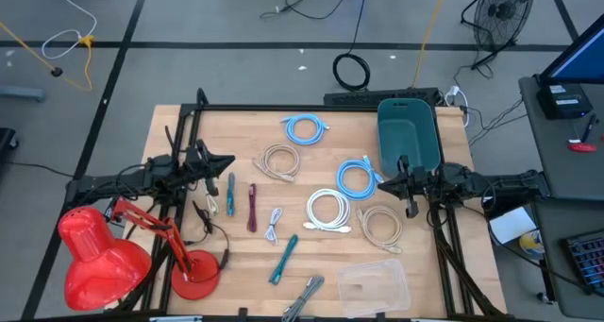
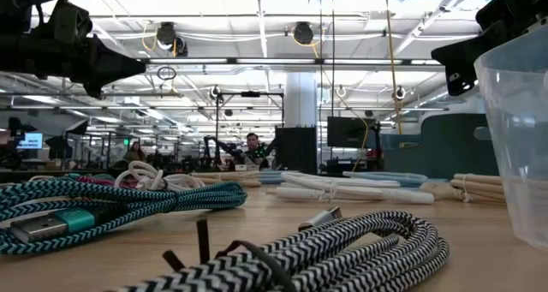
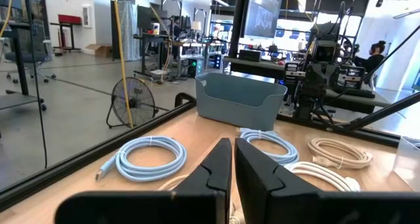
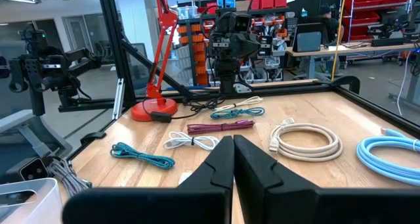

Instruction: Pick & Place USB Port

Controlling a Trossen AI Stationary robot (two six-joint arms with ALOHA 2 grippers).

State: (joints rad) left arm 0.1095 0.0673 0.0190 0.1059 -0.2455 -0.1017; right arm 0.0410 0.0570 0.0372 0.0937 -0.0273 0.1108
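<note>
High view: teal bin (image 1: 409,133) at upper right, inside looks bare; clear plastic tub (image 1: 374,284) at lower centre edge, contents unclear; coiled USB cables (image 1: 328,211) strewn mid-table, red lamp (image 1: 104,256) lower left. Left gripper (image 1: 229,161) at centre-left and right gripper (image 1: 382,182) at centre-right, both above the wood. Wrist views: left gripper (image 3: 233,159) fingers pressed together, right gripper (image 4: 233,155) likewise, neither pinching anything.
</note>
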